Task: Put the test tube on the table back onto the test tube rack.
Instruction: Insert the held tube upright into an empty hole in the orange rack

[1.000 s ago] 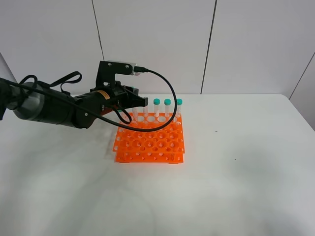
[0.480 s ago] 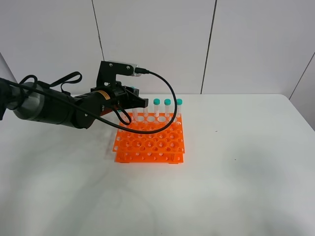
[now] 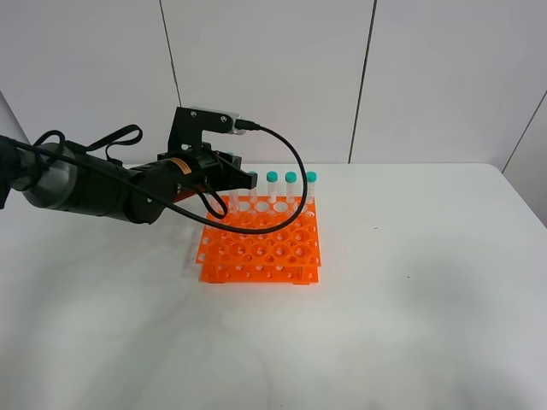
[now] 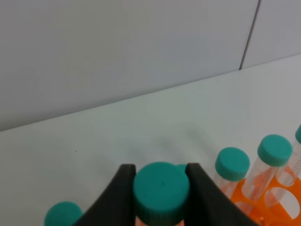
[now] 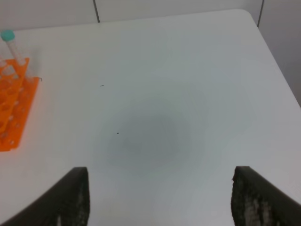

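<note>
My left gripper (image 3: 244, 180) hovers over the back left corner of the orange test tube rack (image 3: 261, 243). In the left wrist view its two black fingers (image 4: 123, 190) press on either side of the teal cap of a test tube (image 4: 161, 190), which stands upright; its lower part is out of frame. Three more teal-capped tubes (image 3: 291, 187) stand in the rack's back row, and they also show in the left wrist view (image 4: 232, 164). My right gripper (image 5: 160, 197) is open and empty over the bare white table (image 5: 155, 94).
The rack's edge (image 5: 11, 113) and one tube cap (image 5: 7, 35) show far off in the right wrist view. Another teal cap (image 4: 63, 215) stands beside the left gripper. A grey panelled wall (image 3: 273, 77) runs behind the table (image 3: 410, 282).
My left gripper has stayed still at the rack's back row, and a teal cap now shows just beside its tip. The rack and the other tubes have not moved.
</note>
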